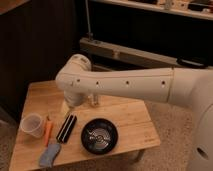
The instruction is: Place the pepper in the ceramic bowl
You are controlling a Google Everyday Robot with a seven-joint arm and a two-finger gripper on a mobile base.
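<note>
The orange-red pepper lies on the wooden table near the front left, between a plastic cup and a black bar. The black glossy ceramic bowl with silvery marks in its centre sits at the table's front middle, with nothing in it. My white arm reaches in from the right across the table. Its gripper hangs below the wrist over the table's middle, behind the bowl and to the right of the pepper. It is open and holds nothing.
A translucent plastic cup stands at the left edge. A black ridged bar lies between pepper and bowl. A blue-grey cloth sits at the front left corner. Dark cabinets and a metal rail stand behind the table.
</note>
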